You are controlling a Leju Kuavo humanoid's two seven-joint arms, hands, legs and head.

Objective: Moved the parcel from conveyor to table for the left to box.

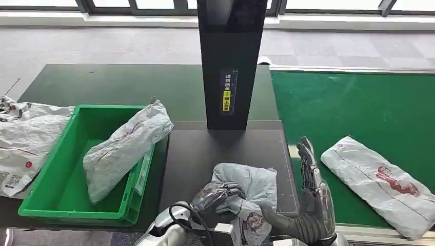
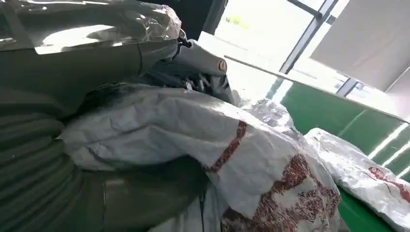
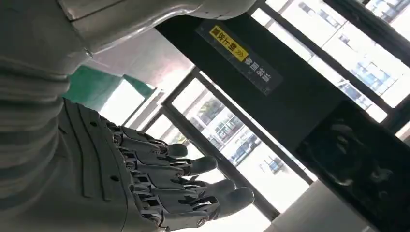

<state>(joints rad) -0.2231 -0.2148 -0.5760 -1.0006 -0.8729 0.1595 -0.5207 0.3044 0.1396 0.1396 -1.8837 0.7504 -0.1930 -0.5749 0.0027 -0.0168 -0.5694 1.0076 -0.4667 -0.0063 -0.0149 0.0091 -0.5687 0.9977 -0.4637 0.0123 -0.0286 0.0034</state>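
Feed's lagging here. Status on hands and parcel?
Left hand gripping parcel on table. Right hand open, empty. Green box already holds one parcel.

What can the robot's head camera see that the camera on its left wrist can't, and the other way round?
Head view alone: the green bin with a parcel leaning in it, the black post, and the right hand, empty with fingers apart. Left wrist view alone: close-up red print on the gripped parcel. Both: the left hand gripping that parcel and another parcel on the green conveyor.

A parcel-sorting test station is indicated: green conveyor belt [image 1: 359, 107]; black scanner column [image 1: 232, 61]; green crate [image 1: 51, 200]; mail bags [image 1: 379, 182]; office-type windows [image 3: 232, 140].
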